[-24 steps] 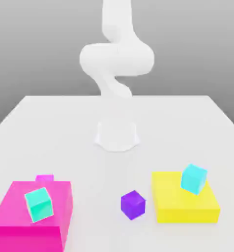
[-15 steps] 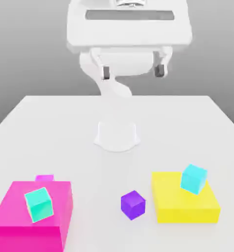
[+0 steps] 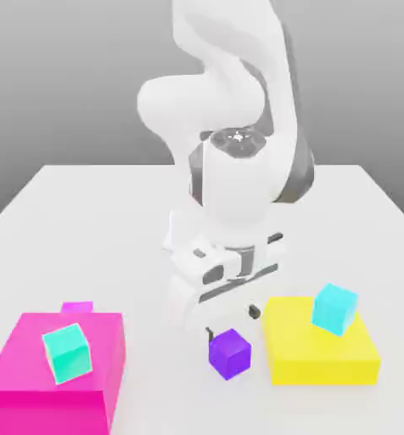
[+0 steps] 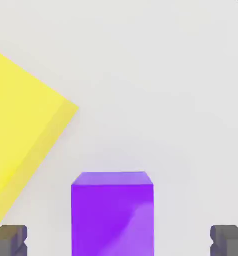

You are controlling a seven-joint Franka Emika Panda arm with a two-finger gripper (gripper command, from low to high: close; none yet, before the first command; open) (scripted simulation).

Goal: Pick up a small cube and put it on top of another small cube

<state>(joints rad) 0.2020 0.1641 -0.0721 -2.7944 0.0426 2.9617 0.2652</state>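
The small purple cube (image 3: 230, 353) rests on the white table between the two big blocks. My gripper (image 3: 232, 322) hangs just above and behind it, fingers pointing down. In the hand view the purple cube (image 4: 113, 212) sits between the two dark fingertips (image 4: 9, 240), which stand wide apart and touch nothing. The gripper is open. A small magenta cube (image 3: 77, 307) peeks out behind the pink block.
A big yellow block (image 3: 317, 348) with a teal cube (image 3: 334, 307) on it lies close to the purple cube on the exterior view's right. A big pink block (image 3: 57, 372) carrying another teal cube (image 3: 67, 352) stands at the left. The yellow block's corner (image 4: 26, 130) is near the fingers.
The arm has swung down from high above the table to just over the purple cube. The cubes and blocks have not moved.
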